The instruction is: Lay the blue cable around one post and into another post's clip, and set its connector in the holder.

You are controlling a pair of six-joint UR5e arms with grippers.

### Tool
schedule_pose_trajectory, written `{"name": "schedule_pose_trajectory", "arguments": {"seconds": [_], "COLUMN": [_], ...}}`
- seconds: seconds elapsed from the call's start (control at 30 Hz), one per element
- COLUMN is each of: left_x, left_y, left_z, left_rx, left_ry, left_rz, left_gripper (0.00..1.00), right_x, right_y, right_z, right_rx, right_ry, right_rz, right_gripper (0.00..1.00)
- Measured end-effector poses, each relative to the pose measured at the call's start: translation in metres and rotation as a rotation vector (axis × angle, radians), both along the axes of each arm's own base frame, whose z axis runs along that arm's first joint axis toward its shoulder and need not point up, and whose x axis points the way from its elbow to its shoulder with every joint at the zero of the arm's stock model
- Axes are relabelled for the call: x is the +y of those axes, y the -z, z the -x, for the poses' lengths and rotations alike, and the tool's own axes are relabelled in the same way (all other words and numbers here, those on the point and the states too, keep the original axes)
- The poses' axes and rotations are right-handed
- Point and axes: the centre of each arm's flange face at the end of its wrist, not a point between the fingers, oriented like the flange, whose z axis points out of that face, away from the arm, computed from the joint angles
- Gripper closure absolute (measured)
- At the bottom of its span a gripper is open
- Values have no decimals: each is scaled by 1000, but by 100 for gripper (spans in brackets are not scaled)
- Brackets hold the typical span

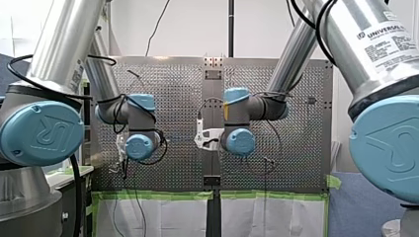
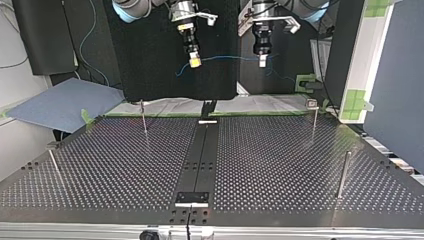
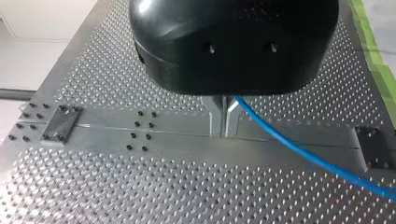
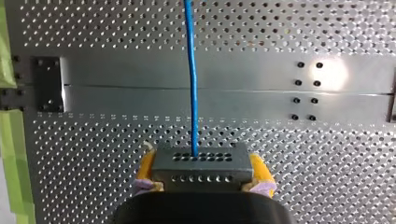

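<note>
Above the perforated metal tabletop (image 2: 280,150) we hold the thin blue cable (image 2: 227,57) aloft, left end effector (image 3: 224,119) pinching it, right end effector (image 4: 203,169) clamping its grey connector block (image 4: 201,158), where overtightening could pull it loose.

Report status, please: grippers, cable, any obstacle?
Left gripper shut on blue cable. Right gripper shut on connector. Cable strung between them above table, posts untouched. No obstacle seen.
</note>
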Motion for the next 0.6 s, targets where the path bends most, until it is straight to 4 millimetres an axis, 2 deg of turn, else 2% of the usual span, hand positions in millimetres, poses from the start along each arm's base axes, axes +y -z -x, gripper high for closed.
{"name": "schedule_pose_trajectory", "arguments": {"seconds": [0.27,0.6], "left_x": [10,8], "left_y": [-26,-70], "left_z": [-18,-42], "left_rx": [-27,-85], "left_ry": [-82,-107], "left_rz": [14,46], "left_gripper": [93,93], "right_x": [-9,-23], "right_y": [-40,-122], "right_z": [-4,-23], "right_rx": [-80,-201], "right_ry": [-5,-28], "right_rz": [-19,35], "right_gripper": [100,100]}}
